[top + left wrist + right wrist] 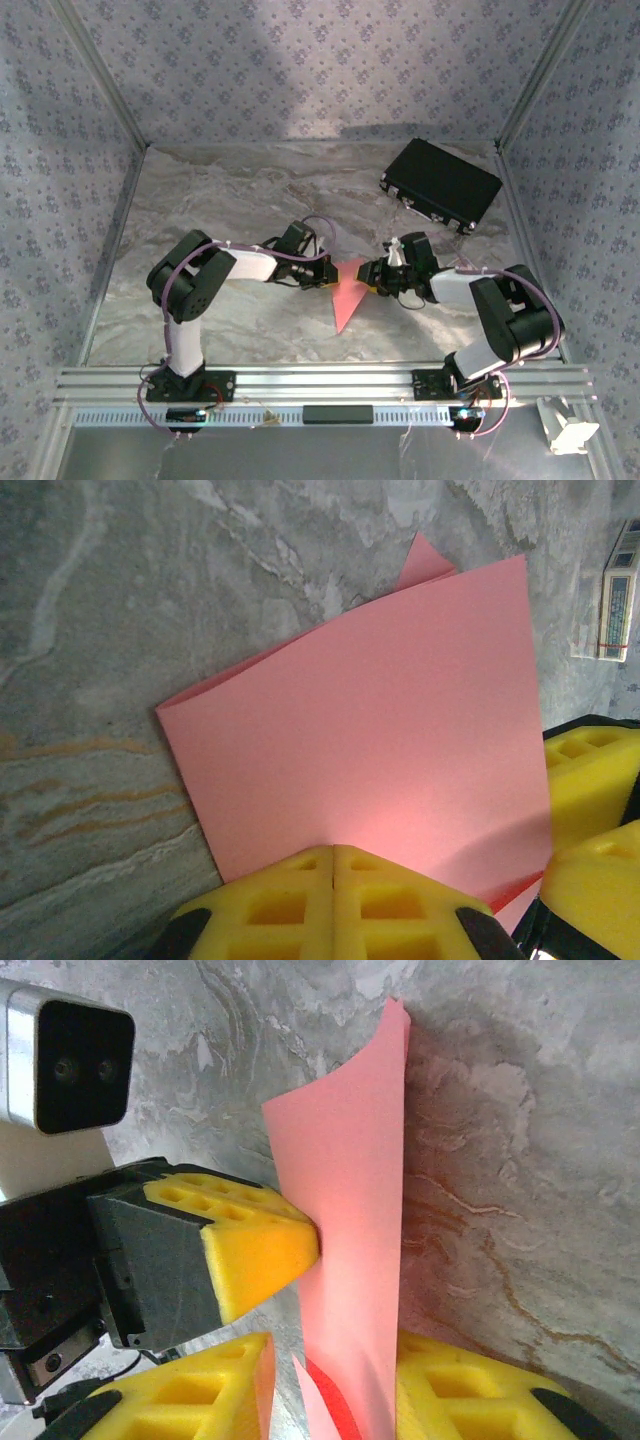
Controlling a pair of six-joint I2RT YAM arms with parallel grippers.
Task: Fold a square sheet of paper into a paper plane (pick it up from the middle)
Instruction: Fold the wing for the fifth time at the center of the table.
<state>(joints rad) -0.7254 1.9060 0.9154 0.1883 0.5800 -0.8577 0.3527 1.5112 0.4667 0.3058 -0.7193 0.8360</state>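
**Pink paper caught between two claws**

We see a grey marbled table (220,200) under both arms. At its far right lies a black rectangular case (440,185), well apart from the grippers. Near the table's middle is a salmon-pink folded sheet of paper (347,295), tapering to a tip that points toward the near edge. Its wider end sits between the two claws. The left gripper (333,900) has its yellow pads pressed together on the sheet's edge. The right gripper (335,1400) stands partly open, the sheet passing between its pads and lying against one.
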